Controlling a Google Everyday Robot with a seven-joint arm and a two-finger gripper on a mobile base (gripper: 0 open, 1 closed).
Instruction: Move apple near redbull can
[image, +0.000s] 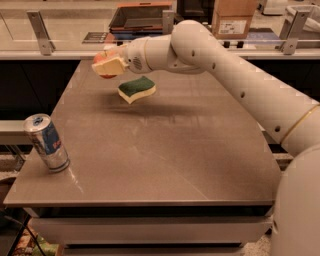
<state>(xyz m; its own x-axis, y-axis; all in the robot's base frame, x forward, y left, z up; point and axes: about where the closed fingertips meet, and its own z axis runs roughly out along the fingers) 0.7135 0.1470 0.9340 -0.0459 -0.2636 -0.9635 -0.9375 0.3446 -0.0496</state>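
My gripper (107, 64) is shut on the red-orange apple (101, 60) and holds it in the air above the far left part of the grey table (160, 150). The fingers cover most of the apple. The silver-and-blue redbull can (46, 143) stands upright near the table's front left corner, well away from the apple, nearer the camera and to the left. My white arm reaches in from the right across the back of the table.
A green-and-yellow sponge (136, 89) lies on the table just right of and below the gripper. A counter with metal brackets, a dark tray (142, 17) and a cardboard box (234, 17) runs behind the table.
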